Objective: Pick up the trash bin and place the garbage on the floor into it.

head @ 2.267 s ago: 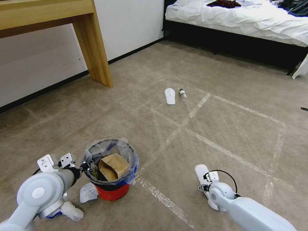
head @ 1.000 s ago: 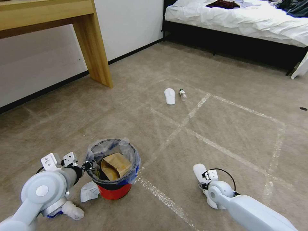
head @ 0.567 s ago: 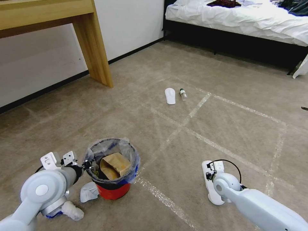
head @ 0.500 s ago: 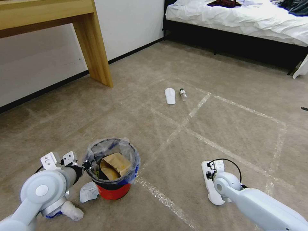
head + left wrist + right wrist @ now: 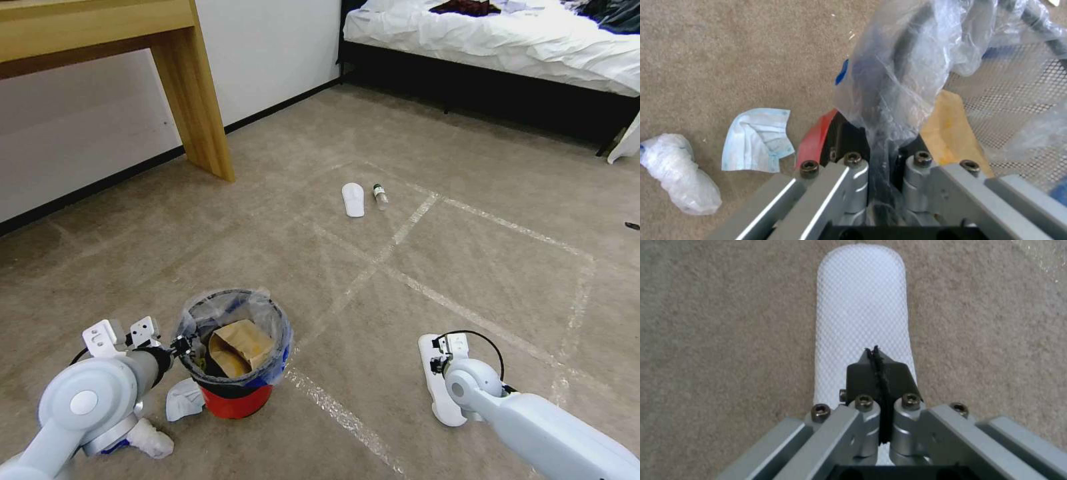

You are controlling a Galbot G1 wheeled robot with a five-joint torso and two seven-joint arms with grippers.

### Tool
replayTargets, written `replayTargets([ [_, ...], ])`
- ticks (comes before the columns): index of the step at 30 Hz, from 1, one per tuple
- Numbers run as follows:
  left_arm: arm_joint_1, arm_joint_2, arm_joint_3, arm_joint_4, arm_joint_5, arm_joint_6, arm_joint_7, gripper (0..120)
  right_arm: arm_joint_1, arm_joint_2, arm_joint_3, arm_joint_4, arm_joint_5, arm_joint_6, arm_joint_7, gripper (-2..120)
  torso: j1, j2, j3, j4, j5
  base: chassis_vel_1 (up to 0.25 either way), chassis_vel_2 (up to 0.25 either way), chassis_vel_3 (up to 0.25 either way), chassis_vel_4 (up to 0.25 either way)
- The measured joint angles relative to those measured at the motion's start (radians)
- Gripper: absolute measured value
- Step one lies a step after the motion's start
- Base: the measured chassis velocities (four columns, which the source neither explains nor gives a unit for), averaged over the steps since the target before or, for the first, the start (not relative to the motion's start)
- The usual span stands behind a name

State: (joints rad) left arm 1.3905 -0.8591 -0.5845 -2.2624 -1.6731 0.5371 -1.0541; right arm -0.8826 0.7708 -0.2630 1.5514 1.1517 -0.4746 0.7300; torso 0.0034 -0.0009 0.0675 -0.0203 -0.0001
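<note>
Two grippers work low over the beige carpet (image 5: 427, 253). Nearest, the left gripper (image 5: 880, 156) has its fingers closed on the rim of the trash bin (image 5: 235, 399), pinching the crinkled clear liner bag (image 5: 902, 66) between them; the bin, red with a black band, sits at lower left of the head view and holds a brown paper bag (image 5: 241, 345). Just beside the bin on the carpet lie a pale blue face mask (image 5: 758, 140) and a crumpled white wad (image 5: 678, 178). To the right, the right gripper (image 5: 877, 356) is pressed fully together, its black tips meeting over the mesh face of a flat white slipper (image 5: 860, 323); whether they pinch the fabric or only touch it cannot be told. This slipper (image 5: 437, 380) lies lengthwise beside a pale tape line (image 5: 347, 417). Farther out, well apart from both arms, a second white slipper (image 5: 353, 199) lies just beside a clear bottle with a green cap (image 5: 380, 196), near where tape lines cross. Beyond stand a wooden table leg (image 5: 197, 100) at the left wall and a bed with white covers (image 5: 493, 47) at the back.
</note>
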Motion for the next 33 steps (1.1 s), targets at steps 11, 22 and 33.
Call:
replayTargets([
  [11,0.004,0.002,0.0,-0.006,0.0,0.0,-0.002,4,-0.04,0.019,0.032,-0.003,-0.035,0.033,-0.009,22,0.0,0.0,0.0,0.0,-0.0001,0.0,0.0,0.0,0.0],
  [22,0.01,0.0,0.002,-0.006,0.004,0.0,-0.002,4,-0.062,0.031,0.054,-0.072,-0.094,0.074,-0.095,65,0.0,0.0,0.0,0.0,-0.0001,0.0,0.0,0.0,0.0],
  [33,0.008,-0.001,0.008,0.005,0.008,0.002,0.001,4,-0.059,0.025,0.06,-0.203,-0.179,0.193,-0.277,99,0.0,0.0,0.0,0.0,-0.0001,0.0,0.0,0.0,0.0],
])
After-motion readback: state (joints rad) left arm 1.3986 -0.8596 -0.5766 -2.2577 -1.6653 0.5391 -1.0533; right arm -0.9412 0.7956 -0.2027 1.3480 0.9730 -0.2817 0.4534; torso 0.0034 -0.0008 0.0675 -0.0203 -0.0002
